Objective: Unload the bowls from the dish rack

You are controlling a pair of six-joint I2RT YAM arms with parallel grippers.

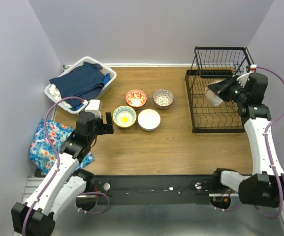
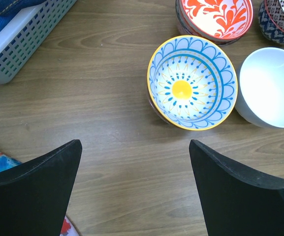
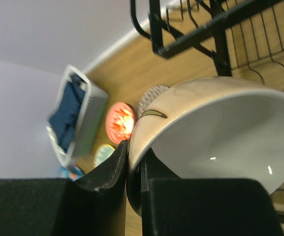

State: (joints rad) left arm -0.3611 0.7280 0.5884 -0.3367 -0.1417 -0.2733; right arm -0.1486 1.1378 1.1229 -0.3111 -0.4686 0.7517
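The right hand (image 1: pixel 222 91) is pressed onto the rim of a beige bowl (image 3: pixel 220 132), with one finger inside the rim and one outside. The bowl is pinched and carried tipped on its side, and its pale inside is turned toward the wrist camera. In the top view this bowl is held over the dish rack (image 1: pixel 218 120), which stands at 2 o'clock on the table (image 1: pixel 171 152). Whether the bowl touches the wires cannot be told.

Four more bowls are set in a square cluster near the middle of the table, well apart from the rack. Within the cluster:
- The red-orange bowl (image 1: pixel 136 98) is placed at 11 o'clock.
- The dark patterned bowl (image 1: pixel 163 97) is placed at 1 o'clock.
- The blue-and-yellow bowl (image 2: pixel 192 82) is placed at 7 o'clock.
- The white bowl (image 2: pixel 271 86) is placed at 5 o'clock, just beside the blue-and-yellow one.

All four are set upright with their openings upward.

The left hand (image 2: pixel 134 147) is spread wide and nothing is held in it. It is kept above the bare wood just at 9 o'clock of the blue-and-yellow bowl in the top view. From its own wrist camera that bowl is seen at 1 o'clock, beyond the fingertips.

A white laundry basket (image 1: pixel 110 78) filled with blue clothes (image 1: pixel 80 82) is found at 10 o'clock on the table. A floral cloth (image 1: pixel 48 145) is spread at 8 o'clock, partly under the left arm.
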